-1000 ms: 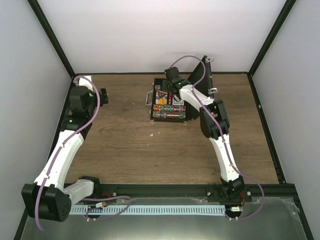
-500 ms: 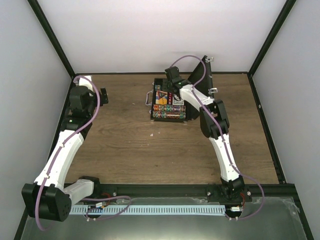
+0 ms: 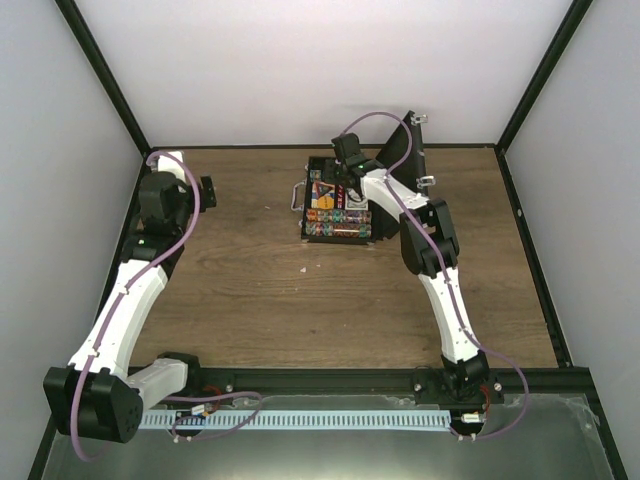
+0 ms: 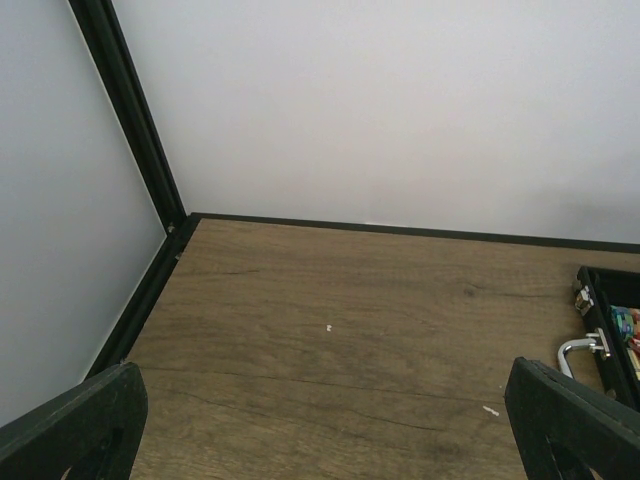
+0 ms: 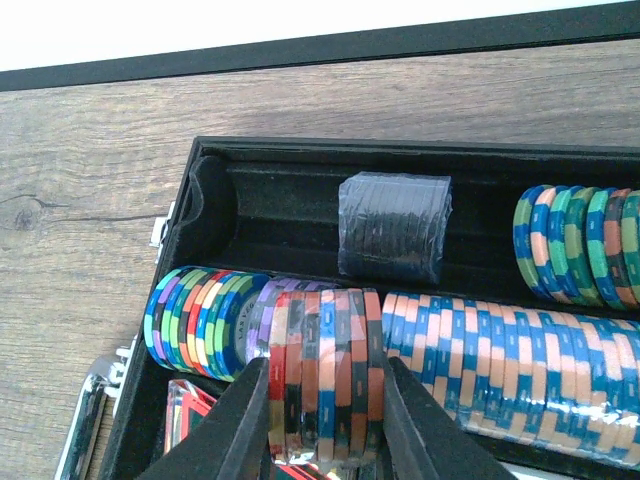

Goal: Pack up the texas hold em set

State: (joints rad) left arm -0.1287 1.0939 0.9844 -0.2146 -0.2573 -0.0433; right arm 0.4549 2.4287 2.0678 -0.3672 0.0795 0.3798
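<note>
The black briefcase [image 3: 338, 212] lies open at the back middle of the table, its lid [image 3: 400, 150] standing up on the right. My right gripper [image 5: 325, 400] is shut on a wrapped stack of red, black and orange chips [image 5: 322, 370] and holds it over the case's chip rows. Beside it lie a multicoloured chip stack [image 5: 200, 318], a blue and orange stack [image 5: 510, 355], a black stack [image 5: 392, 226] and a card deck [image 5: 185, 405]. My left gripper [image 4: 320, 425] is open and empty over bare table at the far left; the case's handle [image 4: 583, 351] shows at its right.
The enclosure's white walls and black frame posts [image 3: 100, 75] ring the wooden table [image 3: 250, 290]. A black rail [image 3: 300, 420] runs along the near edge by the arm bases.
</note>
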